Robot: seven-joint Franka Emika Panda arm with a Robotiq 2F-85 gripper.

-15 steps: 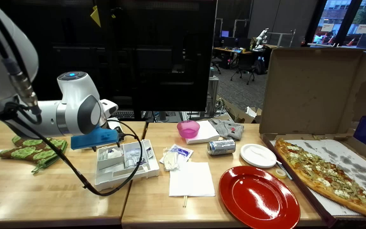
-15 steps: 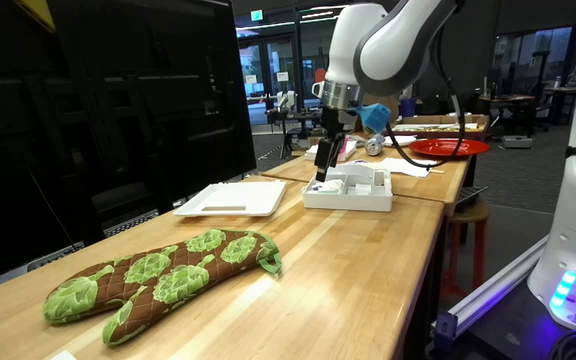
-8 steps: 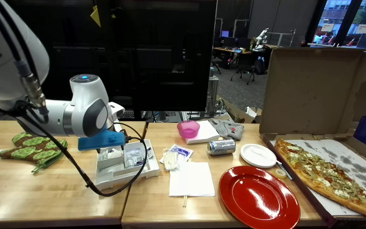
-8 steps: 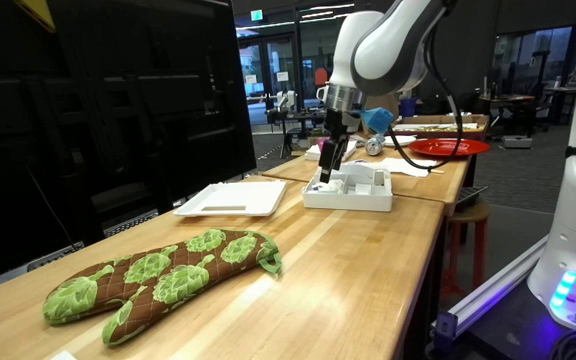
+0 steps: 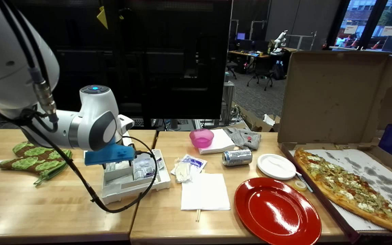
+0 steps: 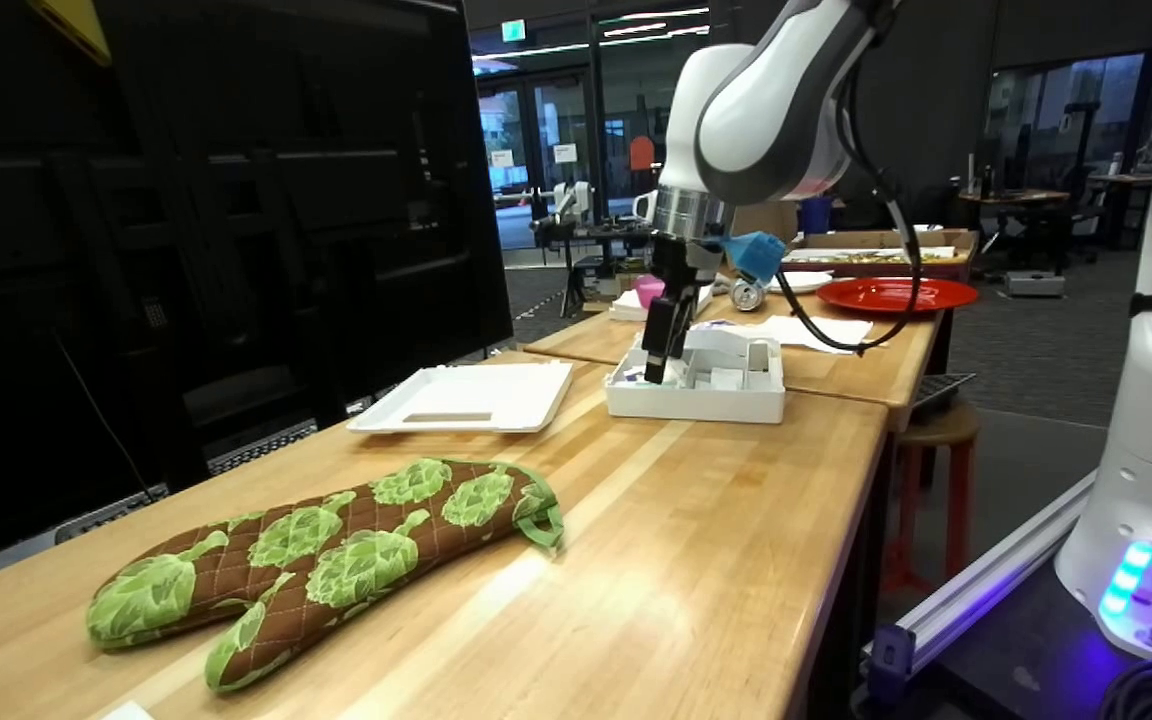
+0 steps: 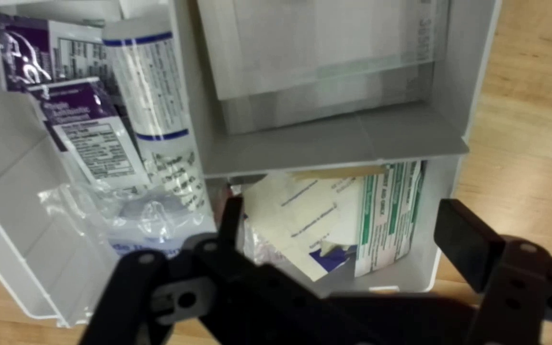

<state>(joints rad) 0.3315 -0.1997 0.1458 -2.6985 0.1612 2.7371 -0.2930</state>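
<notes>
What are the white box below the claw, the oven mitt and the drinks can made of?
The white box: probably molded plastic, satin, going by its thin, smooth walls.
The oven mitt: quilted fabric, matte, with stitched lines and green edging.
The drinks can: likely metal, shiny, with silvery highlights; aluminum or steel, I can't tell.

Dark walls [image 5: 318, 23], gray carpet [image 5: 260, 103] — daylit windows [image 5: 359, 17]

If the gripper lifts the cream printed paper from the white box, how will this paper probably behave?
The cream printed paper is probably floppy and light, since it looks thin and flat. It may drag the green-striped packaging, because their edges seem to touch.
</notes>
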